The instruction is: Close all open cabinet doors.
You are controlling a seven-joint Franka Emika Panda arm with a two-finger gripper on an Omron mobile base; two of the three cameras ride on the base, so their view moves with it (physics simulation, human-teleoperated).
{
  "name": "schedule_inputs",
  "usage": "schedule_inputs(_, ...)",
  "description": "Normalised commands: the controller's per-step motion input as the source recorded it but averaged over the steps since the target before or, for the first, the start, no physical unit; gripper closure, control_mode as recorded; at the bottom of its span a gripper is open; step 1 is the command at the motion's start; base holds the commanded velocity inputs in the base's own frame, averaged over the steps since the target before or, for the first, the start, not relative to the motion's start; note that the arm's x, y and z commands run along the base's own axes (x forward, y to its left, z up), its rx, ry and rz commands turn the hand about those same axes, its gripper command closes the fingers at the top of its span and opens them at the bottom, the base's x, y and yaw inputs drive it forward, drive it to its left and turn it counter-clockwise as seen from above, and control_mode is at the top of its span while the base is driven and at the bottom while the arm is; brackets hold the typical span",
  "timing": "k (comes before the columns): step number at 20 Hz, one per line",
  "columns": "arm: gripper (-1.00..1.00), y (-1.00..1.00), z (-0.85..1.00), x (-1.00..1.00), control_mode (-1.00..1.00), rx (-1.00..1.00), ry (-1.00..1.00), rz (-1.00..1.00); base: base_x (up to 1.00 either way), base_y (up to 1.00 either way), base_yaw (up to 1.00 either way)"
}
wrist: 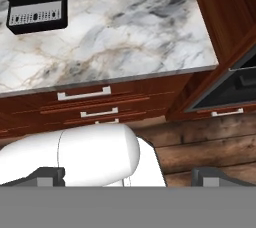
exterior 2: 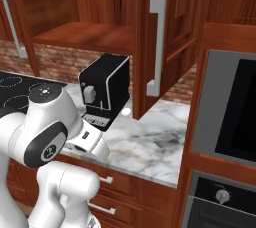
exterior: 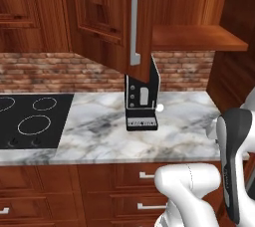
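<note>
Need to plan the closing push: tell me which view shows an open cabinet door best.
Left base view: an open cabinet door shows its face and bar handle. Right base view gives it at an angle.

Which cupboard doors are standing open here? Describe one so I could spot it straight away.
Find the marble counter and the black coffee machine on it. Right above hangs an open cabinet door, reddish-brown wood with a raised panel and a long vertical silver bar handle. Like the door on the other side of the shelf, it swings out over the counter, baring the shelf behind it.
</note>
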Motion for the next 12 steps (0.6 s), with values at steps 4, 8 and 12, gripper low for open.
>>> schedule_inputs(4, -1.00, 0.00, 0.00, 0.00, 1.00, 0.00, 0.00, 0.00, 0.25, -0.08, 0.01)
schedule_inputs(8, -1.00, 0.00, 0.00, 0.00, 1.00, 0.00, 0.00, 0.00, 0.21, -0.07, 0.01)
schedule_inputs(12, -1.00, 0.00, 0.00, 0.00, 1.00, 0.00, 0.00, 0.00, 0.01, -0.01, 0.00)
